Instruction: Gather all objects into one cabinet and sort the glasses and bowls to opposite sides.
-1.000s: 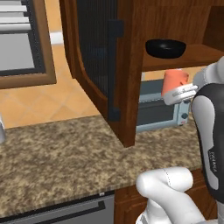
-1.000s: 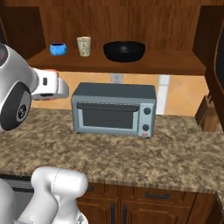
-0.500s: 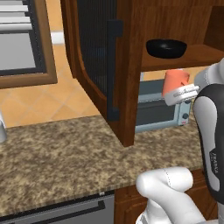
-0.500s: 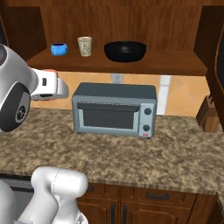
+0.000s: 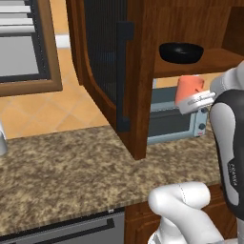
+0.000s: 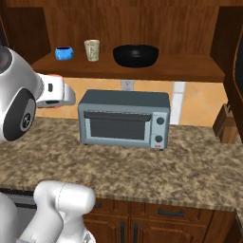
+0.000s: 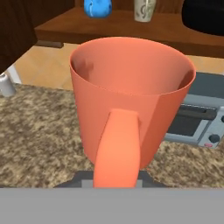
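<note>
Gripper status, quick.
Gripper: shut on the orange mug, held upright by its handle, in front of the cabinet shelf.

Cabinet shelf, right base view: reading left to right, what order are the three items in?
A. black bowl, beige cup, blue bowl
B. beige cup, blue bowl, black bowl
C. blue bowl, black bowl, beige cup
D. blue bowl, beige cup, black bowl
D. On the shelf the small blue bowl stands at the left end, the beige cup just right of it, and the wide black bowl further right, above the toaster oven.
</note>
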Controlling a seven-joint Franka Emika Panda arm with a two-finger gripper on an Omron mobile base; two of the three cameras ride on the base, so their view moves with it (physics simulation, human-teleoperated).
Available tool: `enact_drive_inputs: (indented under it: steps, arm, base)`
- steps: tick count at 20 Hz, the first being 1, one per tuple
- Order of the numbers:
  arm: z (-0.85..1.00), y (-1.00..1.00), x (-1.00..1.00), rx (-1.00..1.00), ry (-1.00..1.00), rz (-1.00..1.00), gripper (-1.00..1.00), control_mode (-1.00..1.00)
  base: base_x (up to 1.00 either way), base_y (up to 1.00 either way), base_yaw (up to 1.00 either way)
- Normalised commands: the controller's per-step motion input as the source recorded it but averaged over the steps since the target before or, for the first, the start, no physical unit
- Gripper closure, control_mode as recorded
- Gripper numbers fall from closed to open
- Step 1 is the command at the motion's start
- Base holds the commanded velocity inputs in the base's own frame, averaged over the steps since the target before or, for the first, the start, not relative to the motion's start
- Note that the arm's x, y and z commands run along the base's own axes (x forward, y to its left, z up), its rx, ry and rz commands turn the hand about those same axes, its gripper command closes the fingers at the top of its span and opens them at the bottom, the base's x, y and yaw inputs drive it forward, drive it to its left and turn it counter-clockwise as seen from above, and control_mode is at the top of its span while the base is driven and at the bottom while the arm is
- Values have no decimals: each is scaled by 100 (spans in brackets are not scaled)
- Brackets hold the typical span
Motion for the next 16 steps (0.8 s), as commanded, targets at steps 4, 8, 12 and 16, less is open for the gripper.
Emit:
enact_drive_inputs:
  steps: [4,8,12,16]
  arm:
    - [19,5,42,0,0,13,100,-100]
    - [14,41,59,0,-5,6,100,-100]
    - [2,44,68,0,-5,2,100,-100]
    - [4,22,74,0,-2,5,100,-100]
  base:
    - [0,0,0]
    - [0,0,0]
    - [0,0,0]
    - [0,0,0]
